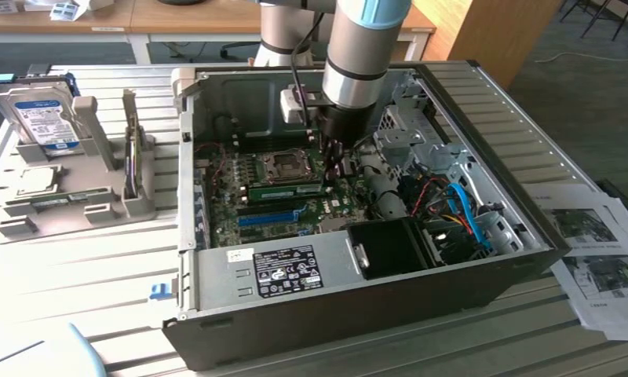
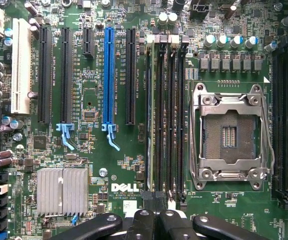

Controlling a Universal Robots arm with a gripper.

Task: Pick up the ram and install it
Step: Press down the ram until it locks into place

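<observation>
Grey slatted metal forms the bench (image 1: 104, 275) before you, with wooden desks and a dark carpeted floor behind it in the exterior view. On the bench lies an open computer case (image 1: 325, 314), side panel off, its motherboard (image 2: 91, 150) facing up. At the exterior view's right, printed paper sheets (image 1: 596, 251) rest on the bench beside the case.

The arm (image 1: 356, 55) reaches down into the case, and the gripper (image 2: 153, 220) hangs just above the board with its jaws together, holding nothing you can make out. The ram (image 1: 288, 189) sits lengthwise in the bank of memory slots (image 2: 164, 115) between the CPU socket (image 2: 230, 135) and the blue expansion slot (image 2: 108, 80). In the wrist view the jaws stand at one end of that bank, in line with the slots; whether the tips touch the stick is hard to judge, since from above it appears only as a thin edge.

Inside the case you also see a labelled power supply (image 1: 282, 271) along the near wall, a black fan housing (image 1: 398, 247), and red and blue cables (image 1: 455, 208). At the exterior view's left, a grey parts holder (image 1: 68, 196) on the bench carries an upright hard drive (image 1: 40, 118) with a blue-white label and a CPU chip (image 1: 37, 179) lying flat.
</observation>
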